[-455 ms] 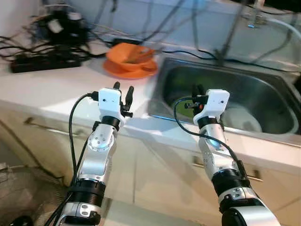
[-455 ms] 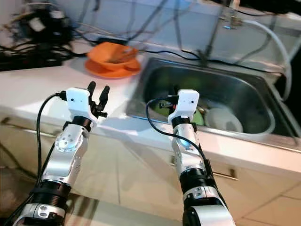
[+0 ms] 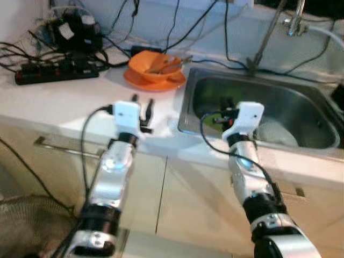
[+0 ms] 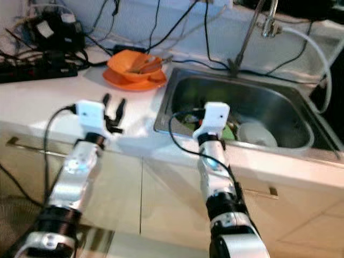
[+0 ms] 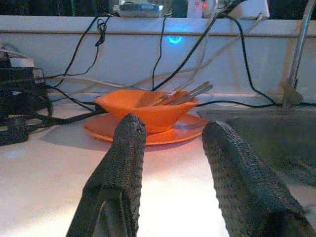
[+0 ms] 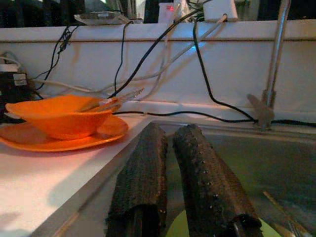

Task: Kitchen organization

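Camera has pulled back and tilted since before; both arms hold the same raised pose. Left pincer (image 3: 142, 102) open, empty, mid-frame over the white worktop (image 3: 59, 99). Right pincer (image 3: 226, 103) fingers nearly together, empty, at the sink (image 3: 301, 107) front edge. Orange bowl (image 3: 156, 65) on orange plate (image 3: 153, 81), upper centre, left of sink.
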`<state>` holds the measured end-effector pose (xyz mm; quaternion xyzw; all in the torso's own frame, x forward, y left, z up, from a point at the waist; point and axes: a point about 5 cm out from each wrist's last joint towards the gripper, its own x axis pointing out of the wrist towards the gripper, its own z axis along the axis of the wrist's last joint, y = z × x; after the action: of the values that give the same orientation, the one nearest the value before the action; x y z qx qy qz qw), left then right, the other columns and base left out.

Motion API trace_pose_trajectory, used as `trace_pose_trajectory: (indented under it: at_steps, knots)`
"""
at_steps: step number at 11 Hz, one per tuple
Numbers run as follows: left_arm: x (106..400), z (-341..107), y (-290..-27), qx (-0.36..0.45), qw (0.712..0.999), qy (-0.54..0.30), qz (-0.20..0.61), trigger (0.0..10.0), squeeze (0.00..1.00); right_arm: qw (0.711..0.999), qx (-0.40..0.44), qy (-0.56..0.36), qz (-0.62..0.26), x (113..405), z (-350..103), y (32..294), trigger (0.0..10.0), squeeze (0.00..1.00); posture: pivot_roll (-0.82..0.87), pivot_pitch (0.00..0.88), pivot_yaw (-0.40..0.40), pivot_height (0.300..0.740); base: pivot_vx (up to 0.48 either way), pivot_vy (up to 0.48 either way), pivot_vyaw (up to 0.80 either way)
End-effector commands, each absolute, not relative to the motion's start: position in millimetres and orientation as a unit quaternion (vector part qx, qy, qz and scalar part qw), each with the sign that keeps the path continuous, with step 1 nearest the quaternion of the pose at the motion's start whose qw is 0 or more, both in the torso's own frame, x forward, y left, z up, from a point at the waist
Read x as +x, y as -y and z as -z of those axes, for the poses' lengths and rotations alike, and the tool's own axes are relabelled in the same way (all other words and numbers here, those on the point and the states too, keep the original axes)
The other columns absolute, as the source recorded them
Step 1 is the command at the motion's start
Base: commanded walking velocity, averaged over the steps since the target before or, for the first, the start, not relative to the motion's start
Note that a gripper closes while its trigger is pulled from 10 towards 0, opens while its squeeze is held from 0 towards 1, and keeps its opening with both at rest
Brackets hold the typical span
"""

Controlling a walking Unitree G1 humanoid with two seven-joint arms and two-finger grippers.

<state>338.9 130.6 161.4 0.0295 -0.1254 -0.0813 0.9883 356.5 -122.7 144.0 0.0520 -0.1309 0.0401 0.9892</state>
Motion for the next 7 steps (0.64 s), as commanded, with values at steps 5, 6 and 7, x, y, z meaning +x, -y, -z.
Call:
trace_pose_trajectory:
  at_steps: [5, 6, 7]
  knots:
    - [340.3, -163.9, -120.5, 0.034, 0.987, 0.126, 0.093, 10.0, 0.00, 0.991, 0.054, 0.124, -0.021, 356.8, -142.5, 134.6, 10.0, 0.00, 0.23, 0.000, -0.051, 0.740, 0.000, 0.192, 0.00]
    - [340.1, -164.7, -119.0, 0.030, 0.987, 0.128, 0.095, 10.0, 0.00, 0.991, 0.054, 0.121, -0.020, 356.9, -141.7, 134.7, 10.0, 0.00, 0.23, 0.000, -0.051, 0.740, 0.000, 0.000, 0.00]
    - [340.1, -165.4, -118.4, 0.029, 0.986, 0.131, 0.095, 10.0, 0.00, 0.991, 0.054, 0.120, -0.020, 357.0, -141.6, 134.4, 10.0, 0.00, 0.23, 0.000, -0.050, 0.740, 0.000, 0.000, 0.00]
